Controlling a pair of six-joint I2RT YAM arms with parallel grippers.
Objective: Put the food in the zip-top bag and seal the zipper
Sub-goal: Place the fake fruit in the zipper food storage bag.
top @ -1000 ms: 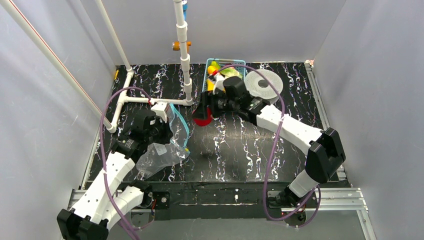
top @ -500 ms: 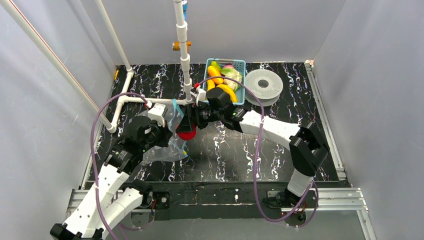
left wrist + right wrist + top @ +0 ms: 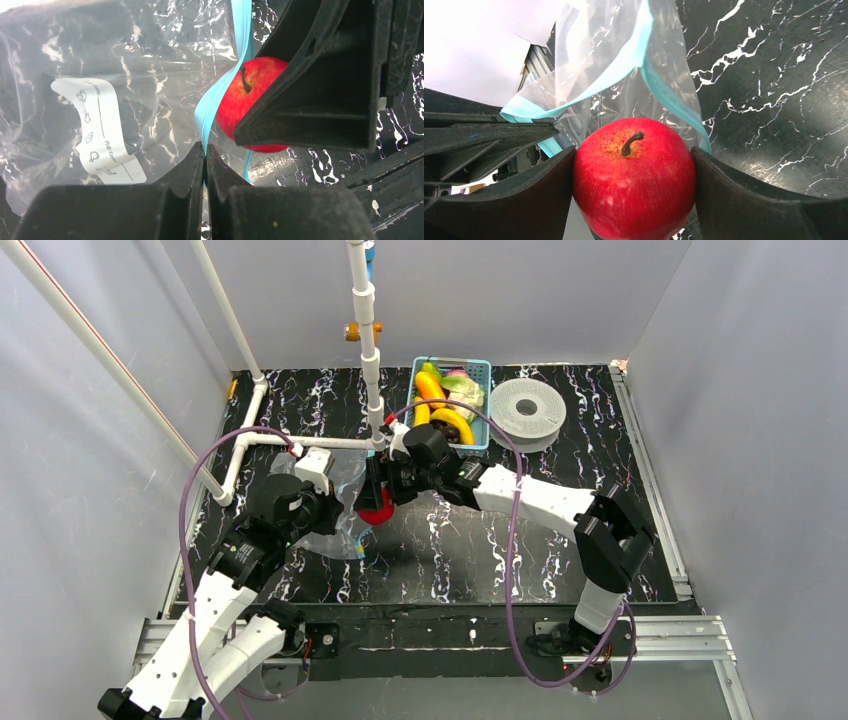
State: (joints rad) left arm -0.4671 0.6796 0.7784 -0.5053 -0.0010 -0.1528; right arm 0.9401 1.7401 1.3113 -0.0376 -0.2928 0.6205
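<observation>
at bag (image 3: 100, 75) mouth, right hand (image 3: 634, 200) clamps red apple (image 3: 634, 170); left hand (image 3: 205, 155) pinches zipper (image 3: 220, 95).

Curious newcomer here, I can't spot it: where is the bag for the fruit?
Start at the white pipe frame on the left of the black marbled table. Just in front of it, the left gripper pinches the zip-top bag by its rim. Unlike the blue basket, it is see-through and crinkly, edged pale blue.

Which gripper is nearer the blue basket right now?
Right. The right gripper, jaws around the apple, is off the basket's near-left corner; the left gripper is farther left, shut on the zipper.
</observation>
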